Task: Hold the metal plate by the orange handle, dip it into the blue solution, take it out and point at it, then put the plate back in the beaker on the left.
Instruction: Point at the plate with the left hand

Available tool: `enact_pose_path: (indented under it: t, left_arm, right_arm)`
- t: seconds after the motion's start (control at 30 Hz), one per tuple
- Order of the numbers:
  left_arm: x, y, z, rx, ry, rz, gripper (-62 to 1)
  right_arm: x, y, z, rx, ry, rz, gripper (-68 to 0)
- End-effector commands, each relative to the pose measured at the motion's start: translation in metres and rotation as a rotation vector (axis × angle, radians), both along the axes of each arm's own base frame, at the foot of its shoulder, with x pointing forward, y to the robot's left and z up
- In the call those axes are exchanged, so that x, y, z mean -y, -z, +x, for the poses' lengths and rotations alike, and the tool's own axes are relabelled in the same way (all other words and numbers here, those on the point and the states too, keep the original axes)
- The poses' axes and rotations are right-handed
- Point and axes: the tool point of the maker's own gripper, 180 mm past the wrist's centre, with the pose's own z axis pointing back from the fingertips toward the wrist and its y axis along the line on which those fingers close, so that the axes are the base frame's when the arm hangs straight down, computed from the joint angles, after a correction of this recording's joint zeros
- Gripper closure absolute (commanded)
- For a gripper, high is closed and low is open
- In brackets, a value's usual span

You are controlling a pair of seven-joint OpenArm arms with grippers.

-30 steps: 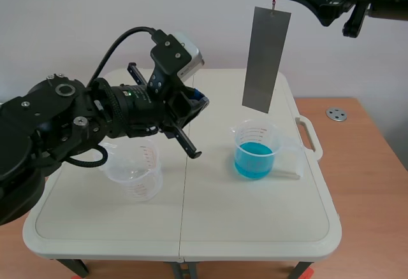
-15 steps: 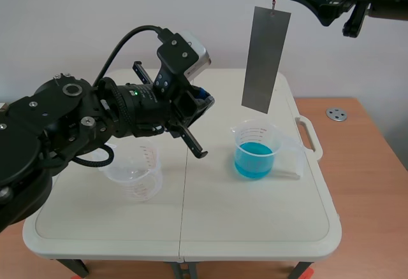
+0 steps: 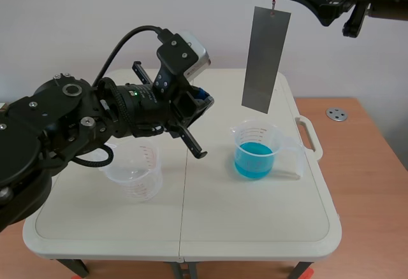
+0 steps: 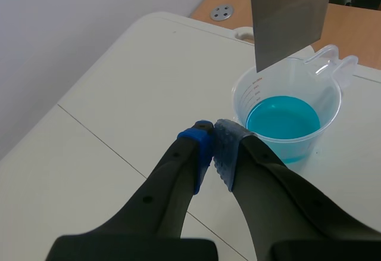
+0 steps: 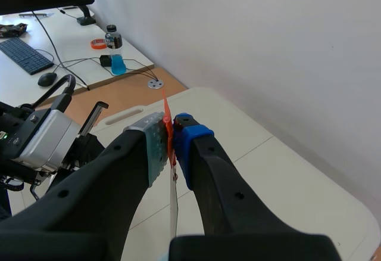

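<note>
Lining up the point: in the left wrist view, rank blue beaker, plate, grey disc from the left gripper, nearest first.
1. Blue beaker, just ahead of left gripper.
2. Plate, hanging over it.
3. Grey disc, far beyond both.

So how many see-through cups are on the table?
2. A clear beaker stands on the table's left side. A beaker of blue solution stands on the right side, beneath the hanging metal plate. No others show.
</note>
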Motion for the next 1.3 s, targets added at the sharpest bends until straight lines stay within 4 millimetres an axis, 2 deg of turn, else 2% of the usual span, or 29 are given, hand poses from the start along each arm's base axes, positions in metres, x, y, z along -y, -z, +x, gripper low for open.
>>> enact_pose_path:
  t: [0.0,0.13,0.2,0.3,0.53,0.73,0.97,1.13,1.27]
  left_arm:
    - [0.005,-0.015,0.004,0.038,0.008,-0.026,-4.4]
    - [0.001,-0.011,0.004,0.026,-0.002,-0.005,-4.5]
    - [-0.007,-0.010,0.007,0.031,-0.027,0.003,-4.5]
    - [-0.028,-0.011,0.007,0.049,-0.086,0.013,-4.4]
    - [-0.088,-0.020,-0.020,0.074,-0.171,0.053,-4.4]
    - [-0.144,-0.016,-0.048,0.028,-0.272,0.095,-4.5]
    - [-0.209,0.014,-0.090,-0.097,-0.401,0.173,-4.5]
    - [-0.239,0.035,-0.130,-0.190,-0.451,0.226,-4.4]
    - [-0.251,0.053,-0.165,-0.279,-0.463,0.259,-4.5]
  right_arm:
    - [-0.001,-0.015,-0.002,0.045,-0.015,0.014,-1.5]
    - [0.000,-0.014,-0.002,0.043,-0.014,0.015,-1.5]
    - [0.000,-0.014,-0.001,0.043,-0.012,0.018,-1.5]
    - [0.000,-0.014,-0.001,0.043,-0.011,0.016,-1.5]
    - [0.001,-0.013,0.000,0.051,-0.005,0.006,-1.5]
    - [0.001,-0.013,0.000,0.051,-0.005,0.005,-1.5]
    - [0.002,-0.011,0.001,0.050,0.000,-0.004,-1.5]
    - [0.009,-0.001,0.009,0.023,0.028,0.021,-1.5]
    - [0.017,0.007,0.016,0.008,0.055,0.036,-1.5]
